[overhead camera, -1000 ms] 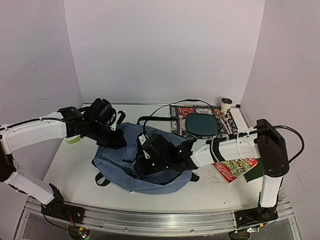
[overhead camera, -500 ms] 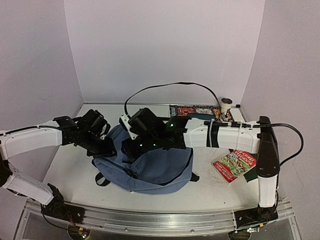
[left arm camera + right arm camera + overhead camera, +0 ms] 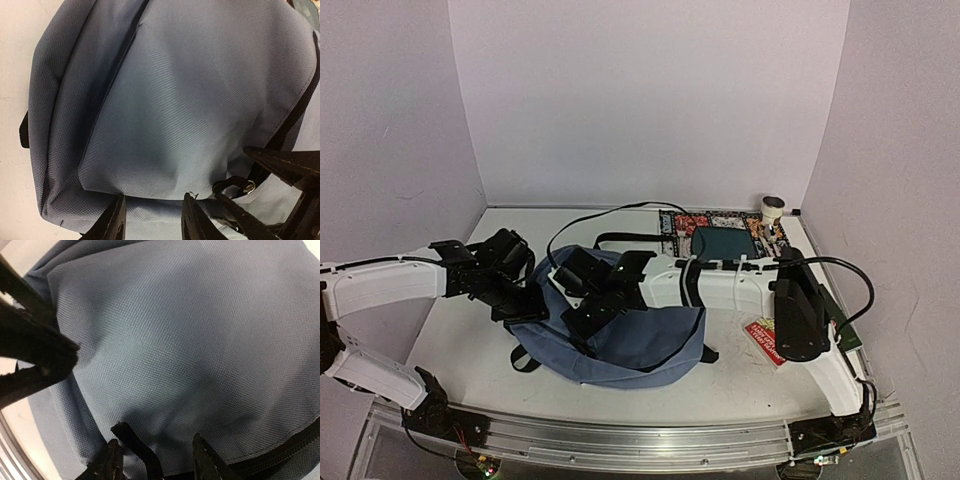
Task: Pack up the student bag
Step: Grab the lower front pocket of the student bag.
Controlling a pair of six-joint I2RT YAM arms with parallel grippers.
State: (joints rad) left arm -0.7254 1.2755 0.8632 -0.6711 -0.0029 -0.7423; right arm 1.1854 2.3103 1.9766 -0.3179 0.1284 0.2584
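Observation:
The slate-blue student bag [image 3: 640, 345] lies flat in the middle of the table. Its fabric [image 3: 190, 100] fills the left wrist view and its fabric [image 3: 200, 340] fills the right wrist view too. My left gripper [image 3: 527, 302] is at the bag's left end. It [image 3: 152, 220] is open, its fingers astride a fold of fabric without pinching it. My right gripper [image 3: 582, 318] reaches across over the bag's left part. It [image 3: 157, 462] is open, with a black strap [image 3: 137, 445] lying loose by its left finger. A metal zip ring [image 3: 248, 185] shows close to the right gripper's fingers.
A dark teal pouch [image 3: 725, 245] rests on a patterned mat [image 3: 685, 222] at the back. A small white roll [image 3: 773, 208] stands at the back right corner. A red and green book [image 3: 760, 338] lies right of the bag, partly under the right arm.
The right arm has swung left across the bag, uncovering the pouch. The left gripper has opened and dropped to the bag's left end. The bag's left part looks flatter.

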